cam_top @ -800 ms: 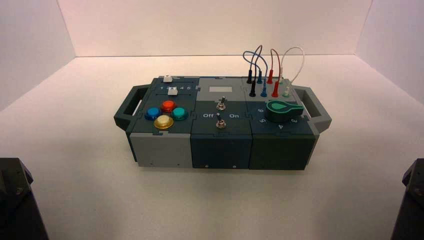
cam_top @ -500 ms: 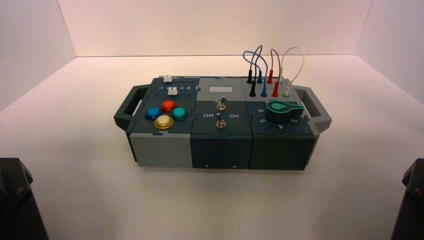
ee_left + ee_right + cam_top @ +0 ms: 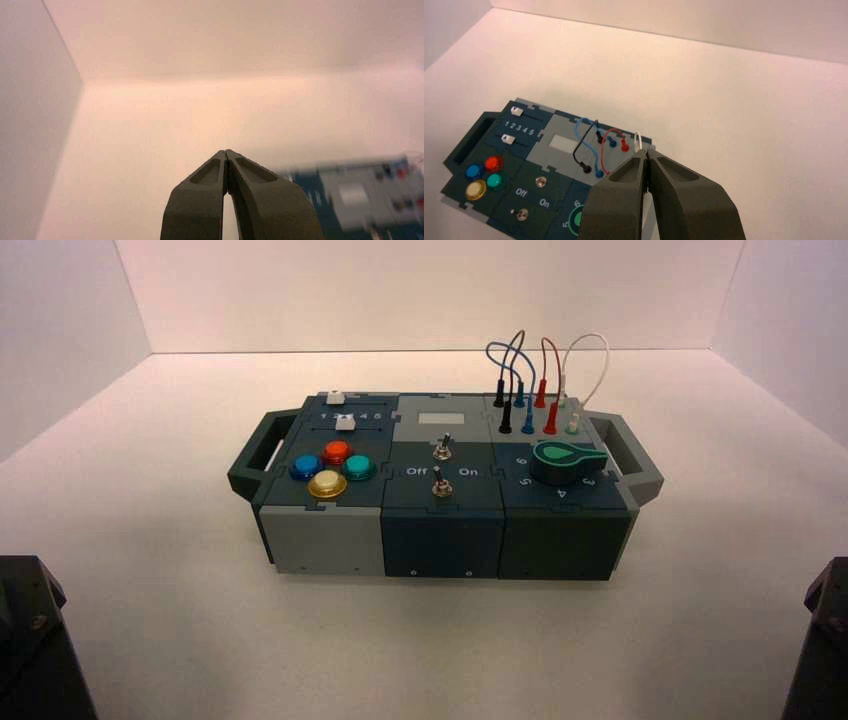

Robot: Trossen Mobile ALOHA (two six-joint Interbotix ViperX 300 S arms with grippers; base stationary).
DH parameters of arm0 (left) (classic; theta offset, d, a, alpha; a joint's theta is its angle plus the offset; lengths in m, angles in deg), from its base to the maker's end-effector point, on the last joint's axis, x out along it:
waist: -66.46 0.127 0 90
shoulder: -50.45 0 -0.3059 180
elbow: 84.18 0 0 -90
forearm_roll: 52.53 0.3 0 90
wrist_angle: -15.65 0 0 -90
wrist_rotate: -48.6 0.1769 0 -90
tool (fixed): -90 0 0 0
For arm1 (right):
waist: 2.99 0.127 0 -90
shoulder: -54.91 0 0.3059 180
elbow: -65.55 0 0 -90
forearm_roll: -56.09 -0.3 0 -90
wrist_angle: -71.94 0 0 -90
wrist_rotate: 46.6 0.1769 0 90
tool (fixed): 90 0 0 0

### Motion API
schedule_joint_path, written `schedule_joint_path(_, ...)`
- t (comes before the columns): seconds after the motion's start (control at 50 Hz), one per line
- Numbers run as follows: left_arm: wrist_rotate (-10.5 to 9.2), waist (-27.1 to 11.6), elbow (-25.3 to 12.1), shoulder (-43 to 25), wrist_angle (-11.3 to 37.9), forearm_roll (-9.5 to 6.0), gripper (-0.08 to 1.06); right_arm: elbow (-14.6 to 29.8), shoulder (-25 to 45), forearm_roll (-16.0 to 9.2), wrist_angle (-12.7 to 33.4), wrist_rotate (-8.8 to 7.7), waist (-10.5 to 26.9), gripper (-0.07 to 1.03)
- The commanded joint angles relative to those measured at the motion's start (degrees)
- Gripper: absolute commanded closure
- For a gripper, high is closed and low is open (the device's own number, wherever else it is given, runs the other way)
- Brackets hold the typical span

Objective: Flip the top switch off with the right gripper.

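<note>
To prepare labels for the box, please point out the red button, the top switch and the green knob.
Red button (image 3: pixel 337 451): high view, its cap.
Top switch (image 3: pixel 443 452): high view, its collar.
Green knob (image 3: pixel 560 465): high view, its body.

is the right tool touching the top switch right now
Apart. The right wrist view shows the right tool shut, with grey panel and wires between its tips and the top switch.

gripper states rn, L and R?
Left gripper: closed, fingertips together, nothing held, off to the box's left.
Right gripper: closed, fingertips together, nothing held, off to the box's right.
</note>
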Motion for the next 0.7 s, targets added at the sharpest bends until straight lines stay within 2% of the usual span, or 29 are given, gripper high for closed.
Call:
schedule_joint_path(0.02,-0.53,0.0,-2.9,-2.11,9.14,-0.79,1.01,1.58,1.85,-2.55,1.05,0.18,0.18,0.99)
schedule_joint_path(0.1,-1.05,-0.09,-3.87,-3.69,15.29,-1.05,1.01,1.76,3.25,-4.66,2.11,0.18,0.62,0.99)
schedule_joint_path(0.22,-1.05,-0.26,-4.92,-6.5,21.97,-1.14,1.01,2.2,4.92,-5.89,2.55,0.09,2.9,0.99)
schedule_joint_path(0.3,-1.14,-0.97,-5.71,-9.14,25.66,-2.55,1.01,2.55,6.06,-6.77,2.72,0.18,5.45,0.99)
schedule_joint_path(0.38,-1.05,-2.37,-6.06,-11.6,26.46,-3.34,1.01,2.64,8.09,-7.65,2.72,0.26,8.09,0.99)
schedule_joint_path(0.48,-1.05,-4.31,-6.06,-14.41,26.02,-4.31,1.01,2.9,10.9,-8.35,2.64,0.18,9.4,0.99)
schedule_joint_path(0.56,-1.05,-6.33,-6.15,-17.4,25.14,-5.8,1.01,3.16,13.54,-8.79,2.64,0.18,9.93,0.99)
schedule_joint_path(0.7,-1.41,-7.65,-6.15,-22.68,22.94,-7.47,1.01,3.6,16.52,-8.79,2.37,0.09,12.22,0.99)
